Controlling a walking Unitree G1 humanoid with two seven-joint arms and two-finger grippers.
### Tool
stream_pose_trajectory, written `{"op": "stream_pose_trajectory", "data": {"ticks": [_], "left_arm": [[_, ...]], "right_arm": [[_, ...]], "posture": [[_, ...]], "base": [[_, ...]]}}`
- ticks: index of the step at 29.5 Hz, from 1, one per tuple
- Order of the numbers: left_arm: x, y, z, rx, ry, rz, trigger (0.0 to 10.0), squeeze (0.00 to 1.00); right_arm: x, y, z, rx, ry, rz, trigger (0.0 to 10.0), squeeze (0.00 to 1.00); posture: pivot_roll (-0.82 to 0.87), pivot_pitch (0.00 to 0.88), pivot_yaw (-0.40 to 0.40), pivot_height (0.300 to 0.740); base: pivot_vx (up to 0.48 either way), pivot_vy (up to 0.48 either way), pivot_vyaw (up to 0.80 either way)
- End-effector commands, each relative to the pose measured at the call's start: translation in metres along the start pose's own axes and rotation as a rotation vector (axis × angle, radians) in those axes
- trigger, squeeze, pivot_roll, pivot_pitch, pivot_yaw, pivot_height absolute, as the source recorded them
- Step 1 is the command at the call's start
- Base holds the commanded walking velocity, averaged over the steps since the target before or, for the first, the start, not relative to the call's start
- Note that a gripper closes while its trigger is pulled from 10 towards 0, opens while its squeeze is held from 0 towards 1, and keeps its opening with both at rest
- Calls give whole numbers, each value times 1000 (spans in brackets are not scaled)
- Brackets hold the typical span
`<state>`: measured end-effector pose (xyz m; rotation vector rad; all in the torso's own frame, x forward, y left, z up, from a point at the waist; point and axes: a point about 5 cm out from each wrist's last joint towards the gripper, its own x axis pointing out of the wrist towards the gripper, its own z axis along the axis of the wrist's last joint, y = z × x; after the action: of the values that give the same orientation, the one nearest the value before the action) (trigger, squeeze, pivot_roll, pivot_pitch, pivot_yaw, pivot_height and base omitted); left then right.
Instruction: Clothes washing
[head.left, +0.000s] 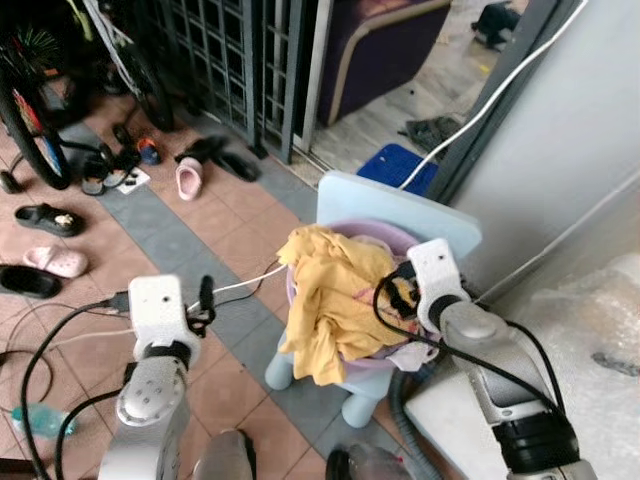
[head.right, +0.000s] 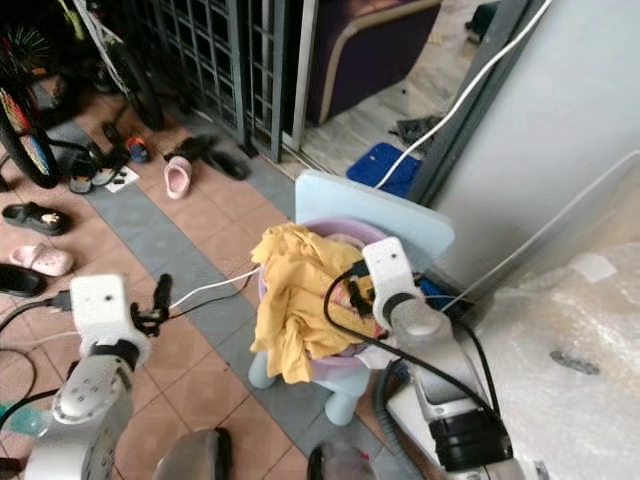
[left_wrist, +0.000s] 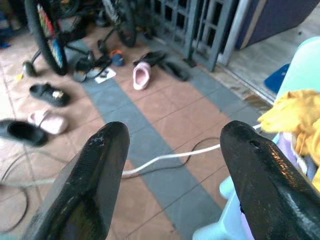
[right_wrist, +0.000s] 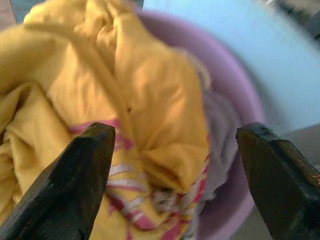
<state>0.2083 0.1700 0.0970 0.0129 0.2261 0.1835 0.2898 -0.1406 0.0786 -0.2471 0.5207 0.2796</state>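
Yellow cloth (head.left: 325, 300) lay heaped in a lilac basin (head.left: 385, 240) on a pale blue plastic chair (head.left: 400, 210) at the centre of the left eye view, one fold hanging over the basin's near rim toward the tiled floor (head.left: 210, 240); the right tool (head.left: 398, 292) hovered at the pile's right edge, while the left tool (head.left: 205, 297) sat lower left, well apart from the basin, above a white cable (head.left: 245, 285). In the right eye view the same heap sat mid-frame, with slippers (head.right: 178, 178) in the upper left. The left wrist view showed that tool's fingers (left_wrist: 95, 175) spread wide and empty over the floor, the chair at the right edge. The right wrist view showed its fingers (right_wrist: 75, 175) released too, parted on either side of the yellow cloth with its pink-striped patch, gripping nothing. By my reading the washing was barely begun: the clothes were all in the basin, none lifted out, and the first grasp was yet to come.
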Motion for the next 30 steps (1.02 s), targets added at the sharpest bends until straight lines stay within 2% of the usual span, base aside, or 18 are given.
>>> {"op": "stream_pose_trajectory", "data": {"ticks": [1,5,7,10,11,12,18,21,30], "left_arm": [[-5,-1,0,7,10,6,10000,0],[-10,-2,1,9,23,-11,10000,0],[-11,-1,3,19,24,-16,10000,0],[-10,-1,4,22,23,-18,10000,0],[-10,-1,5,26,20,-18,10000,0],[-10,1,5,32,22,-14,10000,0],[-13,1,4,36,29,-10,10000,0],[-14,0,5,44,29,-21,10000,0],[-8,-3,7,27,22,-24,10000,0]], "right_arm": [[4,4,-6,25,48,34,10000,0],[15,18,-6,38,87,102,10000,0],[25,29,-9,156,161,139,10000,0],[28,31,-10,158,176,144,10000,0],[33,36,-11,149,185,166,1098,0],[37,40,-14,143,210,174,0,0],[43,40,-18,124,230,148,0,0],[45,38,-19,151,240,135,0,0],[49,33,-22,146,239,125,0,0]], "posture": [[80,172,-110,740],[93,176,-102,740],[97,181,-100,740],[105,187,-106,740],[109,189,-111,740],[111,189,-112,740],[124,187,-103,740],[126,190,-101,740],[109,182,-105,740]], "base": [[0,0,0],[0,0,0],[0,0,0],[0,0,0],[0,0,0],[0,0,0],[0,0,0],[0,0,0],[0,0,0]]}}
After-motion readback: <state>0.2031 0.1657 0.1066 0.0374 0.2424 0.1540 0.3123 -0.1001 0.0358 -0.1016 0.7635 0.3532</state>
